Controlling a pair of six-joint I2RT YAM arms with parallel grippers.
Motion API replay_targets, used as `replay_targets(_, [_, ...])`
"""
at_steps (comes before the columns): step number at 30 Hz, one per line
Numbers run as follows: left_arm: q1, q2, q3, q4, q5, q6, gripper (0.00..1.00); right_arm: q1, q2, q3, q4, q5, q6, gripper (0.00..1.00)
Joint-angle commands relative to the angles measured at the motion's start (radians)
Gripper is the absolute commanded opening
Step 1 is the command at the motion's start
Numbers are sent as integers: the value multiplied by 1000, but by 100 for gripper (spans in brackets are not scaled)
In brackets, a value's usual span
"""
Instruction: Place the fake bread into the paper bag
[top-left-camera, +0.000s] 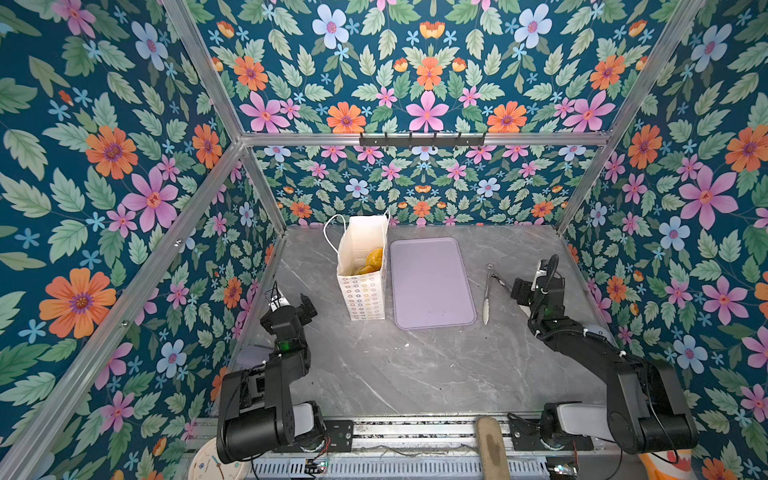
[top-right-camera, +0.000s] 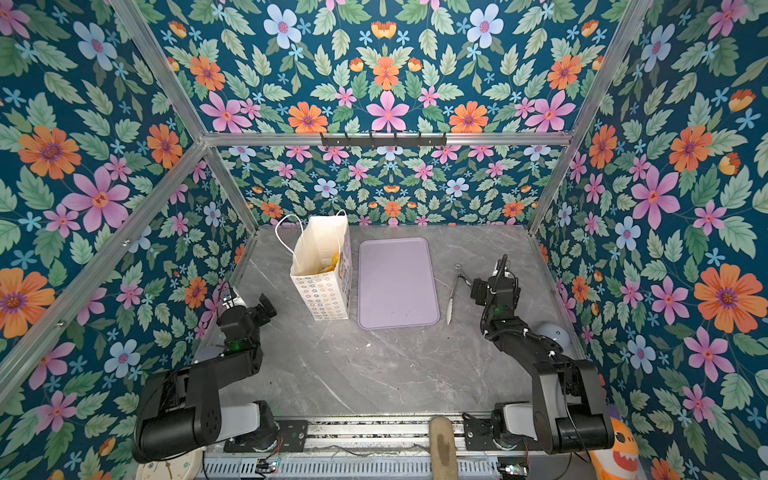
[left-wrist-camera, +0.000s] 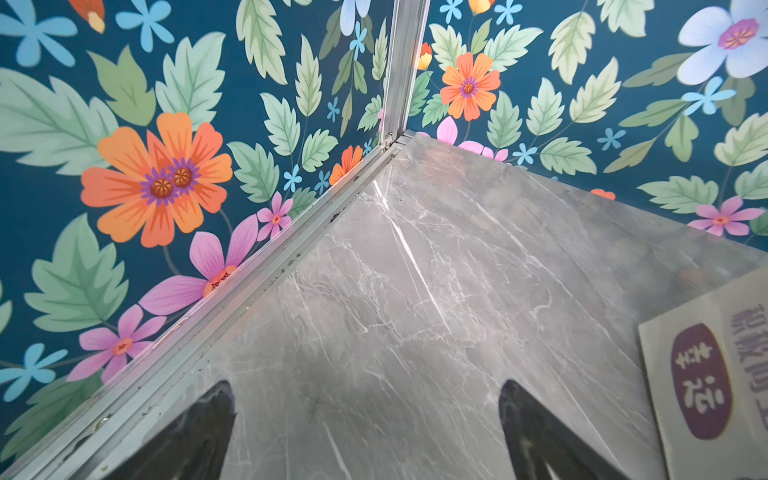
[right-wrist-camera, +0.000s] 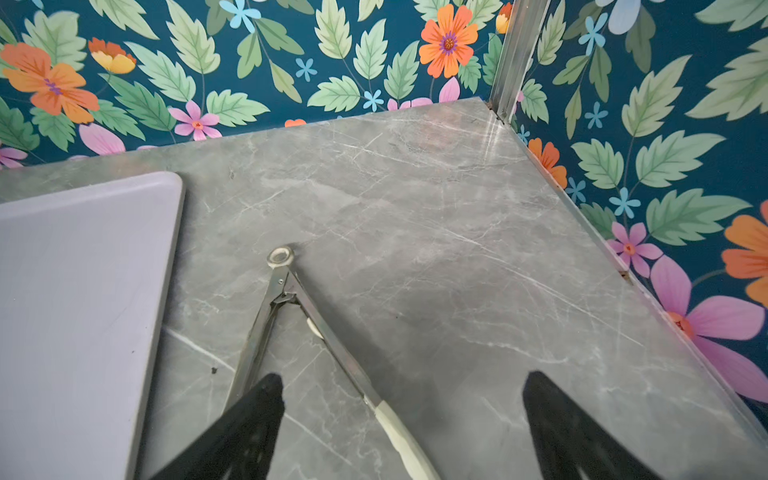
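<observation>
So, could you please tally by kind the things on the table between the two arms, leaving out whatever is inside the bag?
paper bag: 1
lilac tray: 1
metal tongs: 1
Total: 3
The fake bread inside the bag shows only in part, so it is not counted.

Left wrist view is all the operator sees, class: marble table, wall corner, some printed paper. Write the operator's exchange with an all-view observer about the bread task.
Operator: Is any bread bagged?
Observer: Yes, both top views show fake bread inside the upright paper bag.
Operator: Any left on the tray?
Observer: No, the tray beside the bag holds no bread.
Operator: And the right gripper?
Observer: Open; the tongs lie ungripped on the table below it.
</observation>
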Motion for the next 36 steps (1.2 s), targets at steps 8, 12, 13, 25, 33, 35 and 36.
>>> replay_targets(8, [0, 73, -16, 234, 166, -6, 99, 1, 67, -152, 321, -99, -93, 91])
replay_targets(12, [-2, 145, -33, 365, 232, -21, 99, 1, 81, -181, 388, -84, -84, 98])
replay_targets(13, [-2, 170, -30, 394, 248, -16, 99, 1, 87, -183, 402, -85, -84, 98])
replay_targets(25, [-153, 244, 14, 377, 122, 121, 100, -1, 126, -301, 651, -22, -57, 99])
replay_targets(33, [-167, 288, 22, 406, 102, 132, 100, 4, 152, -274, 647, -24, -76, 99])
replay_targets(35, [-168, 286, 24, 398, 101, 132, 100, 4, 152, -271, 639, -27, -75, 99])
replay_targets(36, [-168, 286, 24, 397, 101, 132, 100, 4, 154, -272, 644, -27, -74, 99])
